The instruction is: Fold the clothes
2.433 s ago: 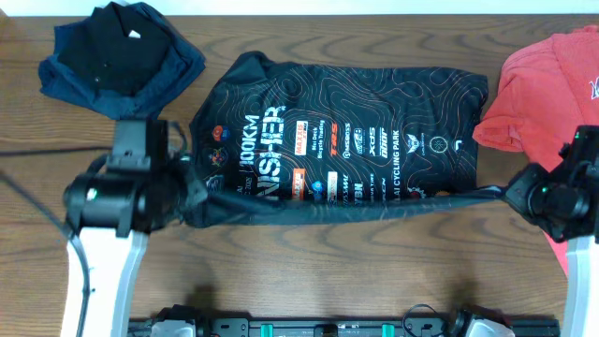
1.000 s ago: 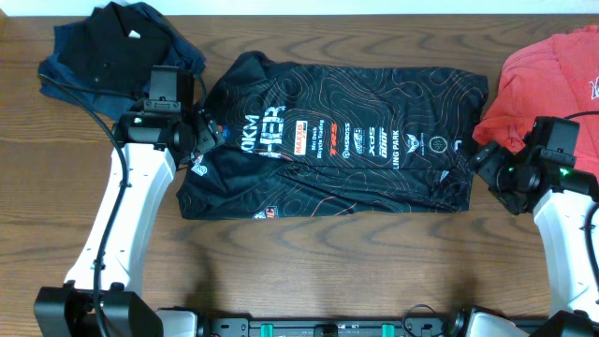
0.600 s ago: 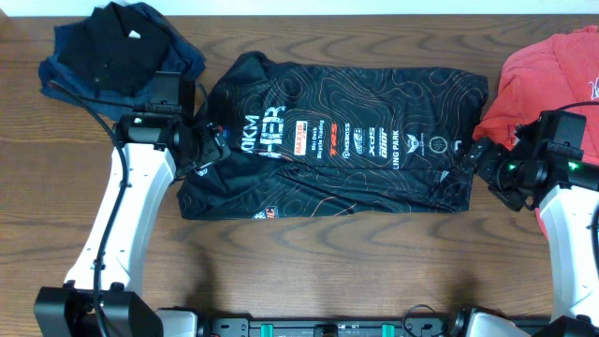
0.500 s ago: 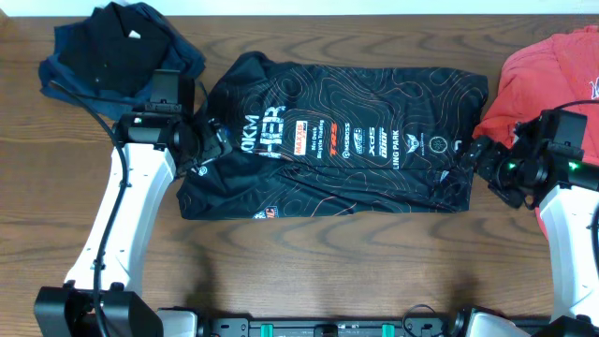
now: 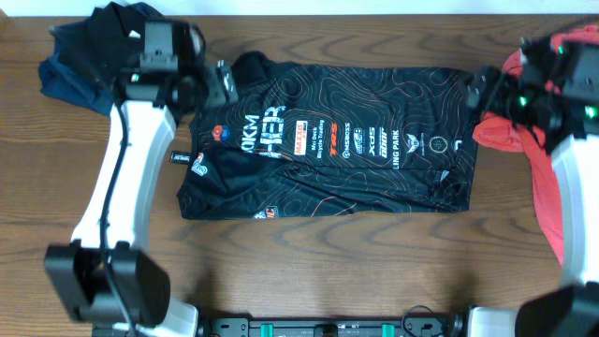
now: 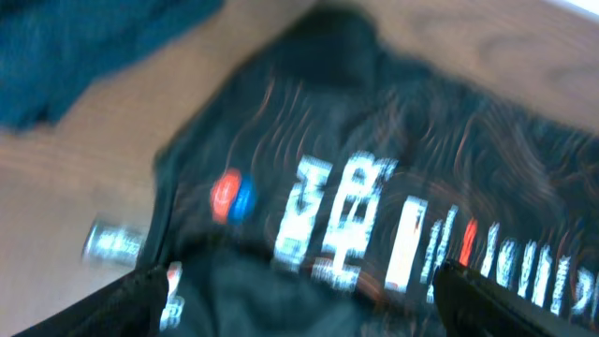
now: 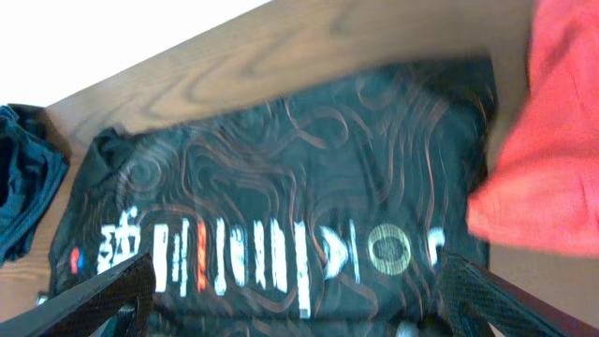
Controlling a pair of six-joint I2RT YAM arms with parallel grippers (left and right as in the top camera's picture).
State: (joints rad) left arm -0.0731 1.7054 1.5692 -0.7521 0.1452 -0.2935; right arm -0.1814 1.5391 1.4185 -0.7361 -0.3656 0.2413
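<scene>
Wood-grain table [image 5: 309, 262] carries the black jersey [image 5: 374, 183] at its middle, laid flat with the long side running left to right. You can see its near strip doubled over onto itself. The edge of that flap crosses just below the row of white and coloured logos. Farther back, your left gripper [image 5: 223, 82] hangs over the jersey's far left corner. In the left wrist view, its fingers sit spread to both lower corners, wide apart with only cloth beneath and nothing held. Your right gripper [image 5: 479, 91] hangs over the far right corner, jaws equally wide and empty, just beside the coral T-shirt [image 5: 510, 133] bunched at the right edge. At the far left, partly under the left arm, lies a heap of dark garments [image 5: 80, 70].
</scene>
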